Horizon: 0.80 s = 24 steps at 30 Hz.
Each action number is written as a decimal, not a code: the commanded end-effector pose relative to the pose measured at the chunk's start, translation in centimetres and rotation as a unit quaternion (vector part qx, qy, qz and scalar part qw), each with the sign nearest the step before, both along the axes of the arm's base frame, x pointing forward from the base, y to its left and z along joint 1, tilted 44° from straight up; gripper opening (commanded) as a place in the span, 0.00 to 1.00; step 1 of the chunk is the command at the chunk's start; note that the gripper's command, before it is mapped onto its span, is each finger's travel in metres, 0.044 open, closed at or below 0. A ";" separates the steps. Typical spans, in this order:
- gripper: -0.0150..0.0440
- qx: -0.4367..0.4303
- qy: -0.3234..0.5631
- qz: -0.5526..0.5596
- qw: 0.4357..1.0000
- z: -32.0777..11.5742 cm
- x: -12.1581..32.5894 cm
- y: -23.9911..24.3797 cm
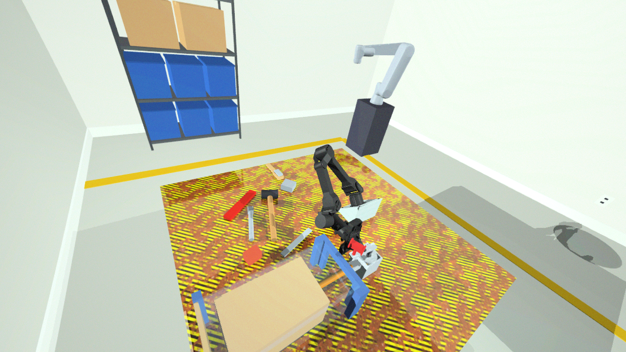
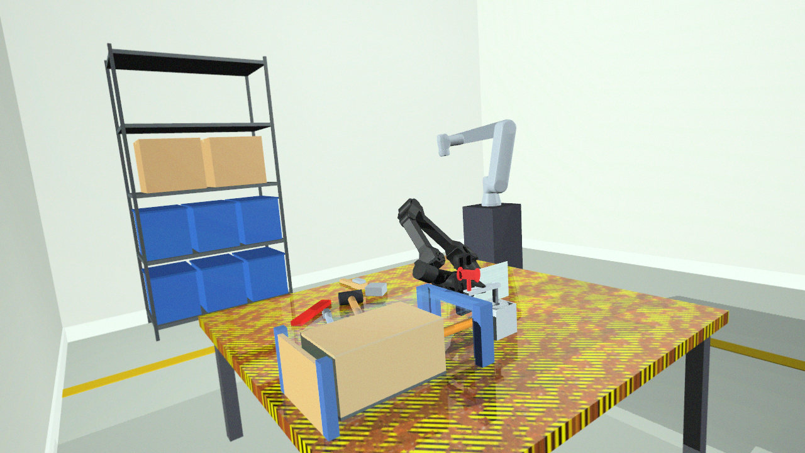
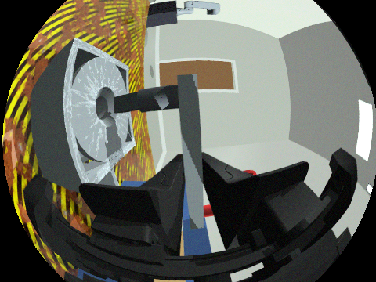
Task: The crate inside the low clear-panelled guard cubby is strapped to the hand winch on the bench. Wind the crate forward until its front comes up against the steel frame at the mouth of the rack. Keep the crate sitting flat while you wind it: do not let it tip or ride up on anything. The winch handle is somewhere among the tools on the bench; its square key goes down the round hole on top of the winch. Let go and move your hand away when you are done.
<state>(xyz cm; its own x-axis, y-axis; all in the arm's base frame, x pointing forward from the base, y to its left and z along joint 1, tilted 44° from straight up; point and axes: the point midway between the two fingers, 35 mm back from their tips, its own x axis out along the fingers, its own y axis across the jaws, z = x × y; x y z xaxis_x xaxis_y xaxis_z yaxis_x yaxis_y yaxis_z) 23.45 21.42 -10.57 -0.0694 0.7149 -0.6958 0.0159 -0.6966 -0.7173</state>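
Observation:
My gripper [image 1: 351, 239] [image 3: 190, 158] is shut on the winch handle, a flat grey arm [image 3: 190, 125] [image 2: 483, 289] with a red knob [image 1: 356, 246] [image 2: 468, 275] and a dark square key [image 3: 137, 99] [image 2: 495, 296]. The key points down at the round hole [image 3: 104, 106] in the winch [image 1: 369, 266] [image 2: 505, 321]. Its tip looks just above the hole, slightly off its centre. The tan crate [image 1: 271, 301] [image 2: 388, 360] sits flat in the clear-panelled cubby. An orange strap [image 1: 333, 279] [image 2: 458, 327] runs from it to the winch. A gap separates its front from the blue frame [image 1: 346, 265] [image 2: 482, 307].
A pale panel [image 1: 368, 210] [image 2: 497, 280] stands behind the winch. A mallet [image 1: 269, 193] [image 2: 350, 297], a red bar [image 1: 239, 205] [image 2: 310, 313], a grey block [image 1: 288, 185], a red block [image 1: 252, 255] and slim grey tools [image 1: 250, 225] [image 1: 296, 243] lie on the cubby's far side.

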 end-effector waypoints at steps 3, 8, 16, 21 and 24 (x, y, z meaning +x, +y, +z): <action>0.25 0.006 -0.001 0.003 1.000 0.3 -0.1 -0.2; 0.25 0.006 -0.002 0.003 1.000 0.3 -0.1 -0.5; 0.25 0.006 -0.003 0.001 1.000 0.2 -0.2 -1.0; 0.25 0.006 -0.004 0.000 1.000 0.1 -0.2 -1.2; 0.25 0.006 -0.004 0.000 1.000 -0.1 -0.2 -1.3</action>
<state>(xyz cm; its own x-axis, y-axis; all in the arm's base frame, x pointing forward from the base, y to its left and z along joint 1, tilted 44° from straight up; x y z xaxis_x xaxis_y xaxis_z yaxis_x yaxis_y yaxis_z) 23.28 20.13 -10.63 -0.0623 0.7145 -0.6969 0.0142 -0.6975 -0.7164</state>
